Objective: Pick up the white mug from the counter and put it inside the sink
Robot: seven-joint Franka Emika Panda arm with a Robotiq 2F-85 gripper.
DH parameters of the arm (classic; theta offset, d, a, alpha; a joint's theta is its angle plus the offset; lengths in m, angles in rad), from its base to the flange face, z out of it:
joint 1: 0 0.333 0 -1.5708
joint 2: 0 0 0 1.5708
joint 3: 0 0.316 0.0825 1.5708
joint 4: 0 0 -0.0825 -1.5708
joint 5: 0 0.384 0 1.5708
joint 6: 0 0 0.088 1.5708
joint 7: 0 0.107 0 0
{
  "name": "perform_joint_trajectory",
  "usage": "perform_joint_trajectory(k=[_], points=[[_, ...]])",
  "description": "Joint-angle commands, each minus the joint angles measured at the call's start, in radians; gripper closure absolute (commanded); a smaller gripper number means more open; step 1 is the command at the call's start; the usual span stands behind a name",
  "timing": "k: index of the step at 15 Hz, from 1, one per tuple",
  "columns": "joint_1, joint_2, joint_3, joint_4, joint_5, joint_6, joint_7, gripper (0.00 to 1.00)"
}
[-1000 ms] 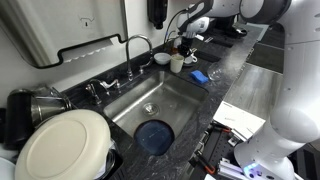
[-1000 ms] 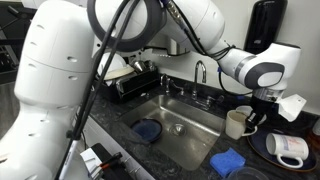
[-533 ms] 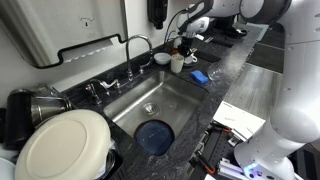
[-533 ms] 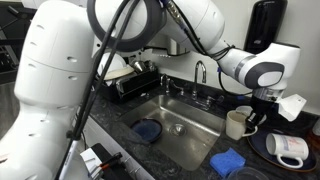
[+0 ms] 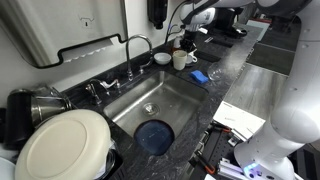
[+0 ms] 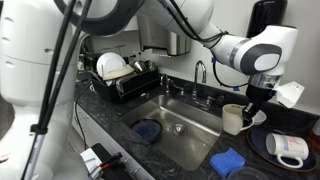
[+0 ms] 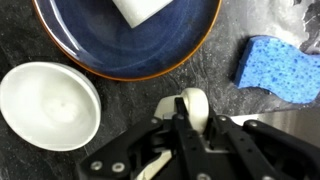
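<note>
The white mug [image 5: 178,60] [image 6: 233,119] is at the sink's far corner on the dark speckled counter [image 5: 228,72] [image 6: 112,118]. My gripper [image 5: 184,46] [image 6: 249,104] is shut on it from above. In the wrist view the fingers [image 7: 190,125] clamp the mug's handle, and only this and a part of its wall [image 7: 193,102] show. The mug looks raised slightly off the counter. The steel sink [image 5: 170,95] [image 6: 185,112] lies just beside it, with a curved chrome faucet [image 5: 136,44] [image 6: 199,70].
A small white bowl [image 7: 50,105] [image 5: 161,58] and a dark blue plate [image 7: 130,45] holding another white cup [image 6: 289,148] sit close by. A blue sponge [image 7: 275,65] [image 5: 198,76] [image 6: 228,162] lies on the counter. A round blue dish [image 5: 153,135] [image 6: 148,130] is in the sink. A dish rack [image 6: 125,78] and a large white plate [image 5: 60,145] stand at the other end.
The arm has moved up a little. The gripper stays shut on the mug, which has risen slightly and shifted a little toward the sink.
</note>
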Motion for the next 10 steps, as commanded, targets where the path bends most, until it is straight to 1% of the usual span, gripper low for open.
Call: perform_joint_trajectory(k=[1, 5, 10], points=[[0.017, -0.118, 0.001, -0.101, 0.005, -0.057, -0.011, 0.96], [0.054, -0.164, -0.008, -0.158, 0.014, -0.132, 0.074, 0.96], [0.096, -0.194, -0.005, -0.241, 0.029, -0.093, 0.200, 0.96]])
